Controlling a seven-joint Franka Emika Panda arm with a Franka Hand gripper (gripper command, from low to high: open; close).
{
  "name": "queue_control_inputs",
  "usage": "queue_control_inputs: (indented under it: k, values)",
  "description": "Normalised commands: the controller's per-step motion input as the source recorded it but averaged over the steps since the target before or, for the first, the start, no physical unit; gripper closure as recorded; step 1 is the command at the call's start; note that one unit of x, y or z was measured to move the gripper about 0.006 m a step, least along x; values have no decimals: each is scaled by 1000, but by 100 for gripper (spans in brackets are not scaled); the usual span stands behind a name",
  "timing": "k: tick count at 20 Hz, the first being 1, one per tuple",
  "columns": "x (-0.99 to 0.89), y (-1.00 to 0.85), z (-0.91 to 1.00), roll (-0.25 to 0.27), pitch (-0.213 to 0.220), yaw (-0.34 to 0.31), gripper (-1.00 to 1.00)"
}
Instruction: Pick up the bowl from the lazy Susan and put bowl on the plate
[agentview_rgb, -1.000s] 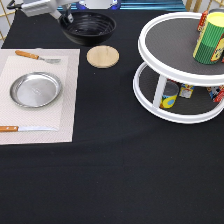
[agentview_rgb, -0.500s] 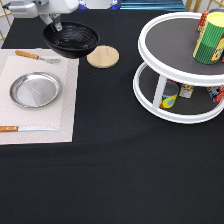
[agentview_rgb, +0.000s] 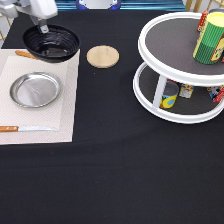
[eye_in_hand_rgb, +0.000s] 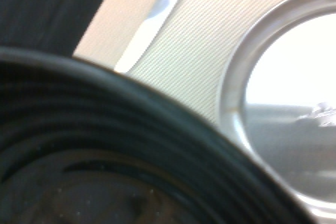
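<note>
One robot gripper (agentview_rgb: 44, 26) sits in the upper left corner of the exterior view, its fingers closed on the far rim of the bowl (agentview_rgb: 51, 43), a glossy black round bowl with ribbed inner walls. The bowl hangs above the table, overlapping the upper right corner of a pale placemat (agentview_rgb: 40, 105) and hiding part of a wooden-handled utensil (agentview_rgb: 22, 54) that lies along the mat's upper edge. The plate (agentview_rgb: 36, 89), shallow and silver, rests on the placemat just below the bowl, toward the exterior view's left, with nothing on it. A knife (agentview_rgb: 27, 129) with a wooden handle lies along the lower part of the mat. A round light wooden coaster (agentview_rgb: 103, 56) sits on the black tablecloth (agentview_rgb: 110, 175) just to the right of the bowl. The lazy Susan (agentview_rgb: 165, 45), white with two dark grey tiers, stands well apart at the exterior view's right; a yellow and green can (agentview_rgb: 209, 39) stands on its upper tier, and small tins and jars (agentview_rgb: 170, 95) sit on the lower tier. In the wrist view, the bowl's dark ribbed wall (eye_in_hand_rgb: 97, 165) fills the near field, with the plate's shiny rim (eye_in_hand_rgb: 240, 100) and the striped mat (eye_in_hand_rgb: 180, 65) beyond it.
</note>
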Motion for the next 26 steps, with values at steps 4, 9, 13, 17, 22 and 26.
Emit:
queue_control_inputs:
  k: [4, 9, 13, 17, 22, 26]
  values:
    - [-318, -224, -244, 0, 0, -303, 100]
    - [-279, -136, -491, -35, -2, -314, 100]
    - [-267, -56, -621, -115, -10, -306, 100]
    - [-86, 17, -504, -138, 0, -267, 100]
    - [306, 284, -277, -143, 104, -44, 100]
    - [104, 360, -309, -101, 110, 35, 100]
